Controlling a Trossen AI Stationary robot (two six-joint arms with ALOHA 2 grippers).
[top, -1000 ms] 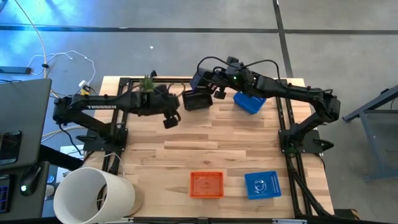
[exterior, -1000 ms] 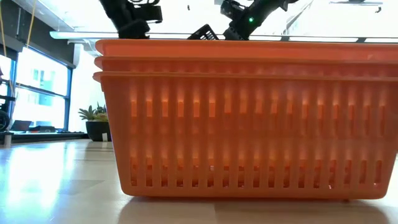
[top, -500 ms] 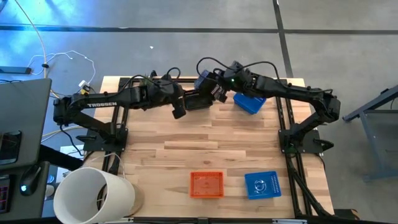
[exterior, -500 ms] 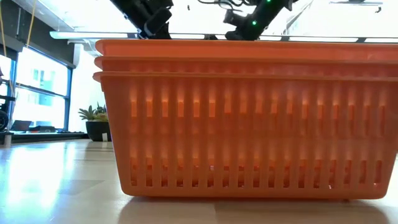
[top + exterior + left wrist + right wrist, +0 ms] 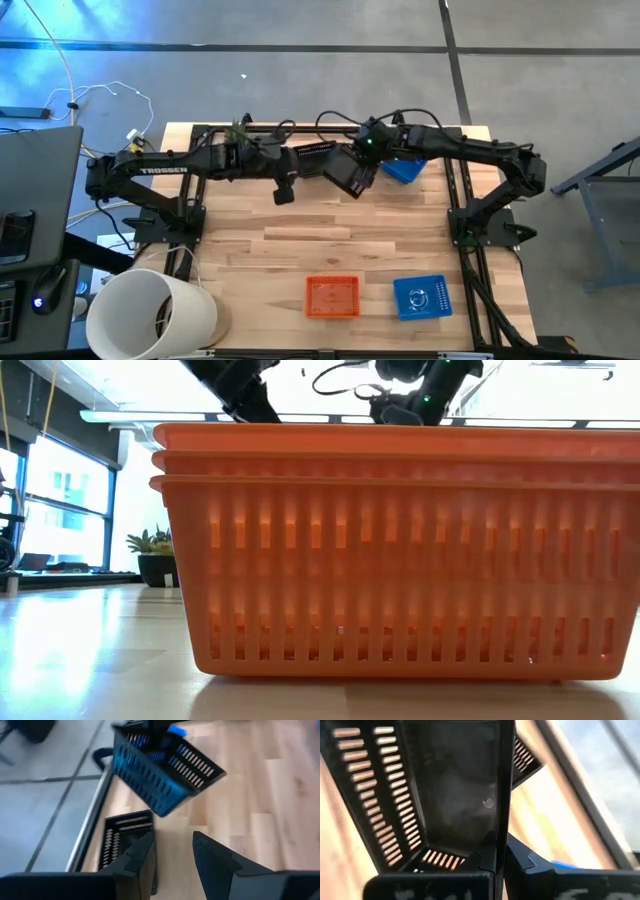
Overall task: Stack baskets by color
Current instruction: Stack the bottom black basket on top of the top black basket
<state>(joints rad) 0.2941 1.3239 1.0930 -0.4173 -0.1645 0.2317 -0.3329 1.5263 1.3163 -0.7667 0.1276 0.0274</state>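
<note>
My right gripper (image 5: 362, 158) is shut on a black basket (image 5: 350, 173) and holds it tilted over the table's far middle. A second black basket (image 5: 313, 154) rests on its bottom just to the left; in the left wrist view this basket (image 5: 122, 840) lies beside my left finger. My left gripper (image 5: 283, 190) (image 5: 172, 837) stands open there with nothing between its fingers. A stack of three orange baskets (image 5: 332, 296) (image 5: 400, 550) and a blue basket (image 5: 421, 297) sit near the front edge. Another blue basket (image 5: 405, 168) sits at the far right. My right gripper pinches one side wall of the black basket at its rim (image 5: 496, 837), one finger inside the basket and one outside. The fingers slant down from the table's right. The basket (image 5: 160, 767) is lifted clear of the table and tipped, its open side toward my wrist.
A big white bucket (image 5: 150, 315) lies at the front left corner. A small green plant (image 5: 238, 132) (image 5: 155, 555) stands at the far left behind my left arm. Bare wood lies across the table's middle.
My right gripper has tipped downward and rolled, swinging its black basket lower and toward the near right, off the other black basket. My left gripper has moved right, toward the black baskets, and turned at the wrist. Its fingers stay apart.
</note>
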